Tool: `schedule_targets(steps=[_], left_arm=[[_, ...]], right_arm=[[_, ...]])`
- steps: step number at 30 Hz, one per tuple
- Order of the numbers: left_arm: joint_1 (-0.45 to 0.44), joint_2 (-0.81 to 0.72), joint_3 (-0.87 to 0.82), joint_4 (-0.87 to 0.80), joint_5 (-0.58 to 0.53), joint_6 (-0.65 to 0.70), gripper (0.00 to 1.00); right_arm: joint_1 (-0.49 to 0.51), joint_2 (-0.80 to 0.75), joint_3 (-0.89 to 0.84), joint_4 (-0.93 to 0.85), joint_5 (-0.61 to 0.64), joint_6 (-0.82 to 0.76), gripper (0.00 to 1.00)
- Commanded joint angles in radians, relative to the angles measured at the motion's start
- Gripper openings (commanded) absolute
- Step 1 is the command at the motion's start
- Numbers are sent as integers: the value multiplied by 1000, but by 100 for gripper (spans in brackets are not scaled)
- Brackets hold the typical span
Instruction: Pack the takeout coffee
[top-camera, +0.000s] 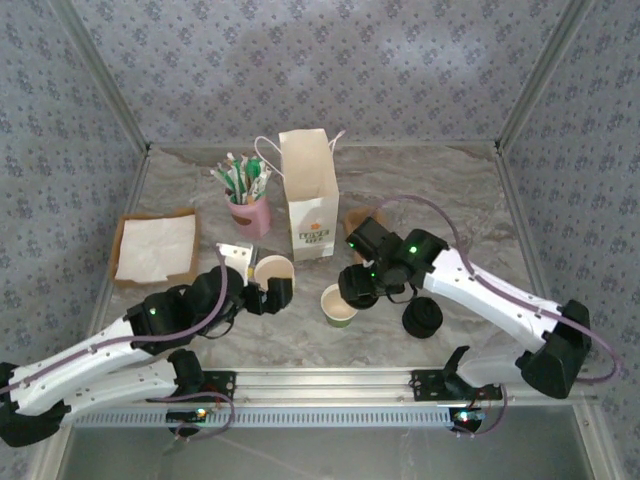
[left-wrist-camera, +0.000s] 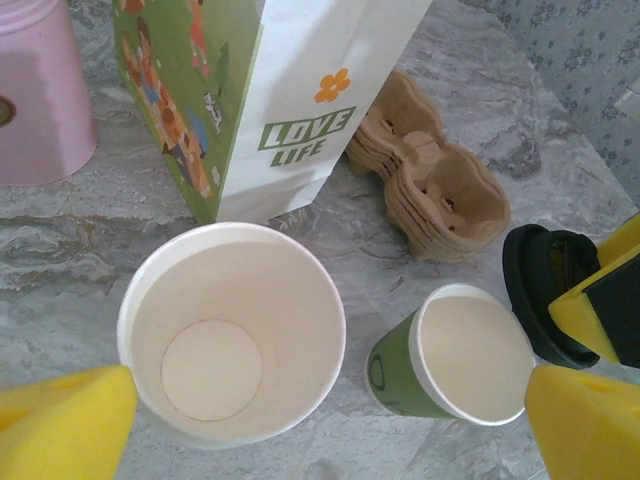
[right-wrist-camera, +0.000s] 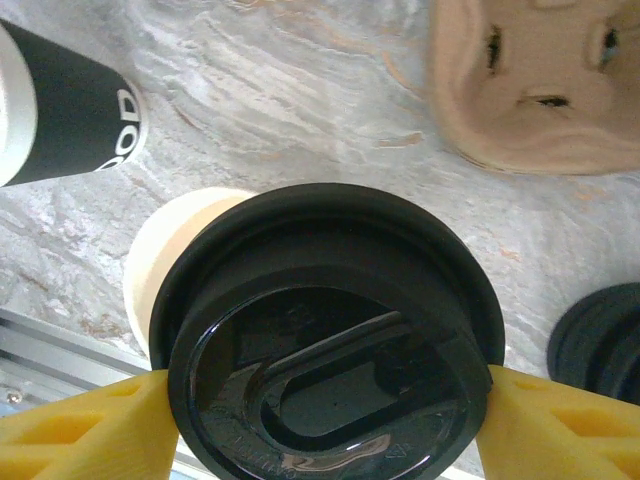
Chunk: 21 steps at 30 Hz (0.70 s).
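The takeout coffee cup (top-camera: 339, 305), green outside and cream inside, stands open-topped on the marble table (top-camera: 450, 190); it also shows in the left wrist view (left-wrist-camera: 470, 350). My right gripper (top-camera: 357, 288) (right-wrist-camera: 320, 430) has its fingers around a round black lid (right-wrist-camera: 325, 340), held just above and beside this cup, whose rim (right-wrist-camera: 150, 260) peeks out at the lid's left. The lid (left-wrist-camera: 545, 290) is tilted and apart from the cup. My left gripper (top-camera: 272, 293) (left-wrist-camera: 325, 430) is open over a taller lidless cup (left-wrist-camera: 230, 330).
A white paper bag (top-camera: 308, 195) stands upright behind the cups. Brown cup carriers (left-wrist-camera: 430, 180) lie to its right, and a pile of black lids (top-camera: 422, 318) lies nearer. A pink holder (top-camera: 250, 212) of stirrers and a napkin tray (top-camera: 155, 248) sit to the left.
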Motion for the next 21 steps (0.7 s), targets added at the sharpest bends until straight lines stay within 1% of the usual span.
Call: schedule_targets(steps=[1,8,21], left_arm=[[9,-18,0,-25,-23,-13,99],[12,-40,-16,-23,-23,-15,99],[17,-68,-41,-25,-18,-20,100]], right_arm=[[35,49,68,-37,27,-53,76],[79,140,125,-77,38,-71,77],[133,247,190,-130,51,-83,78]])
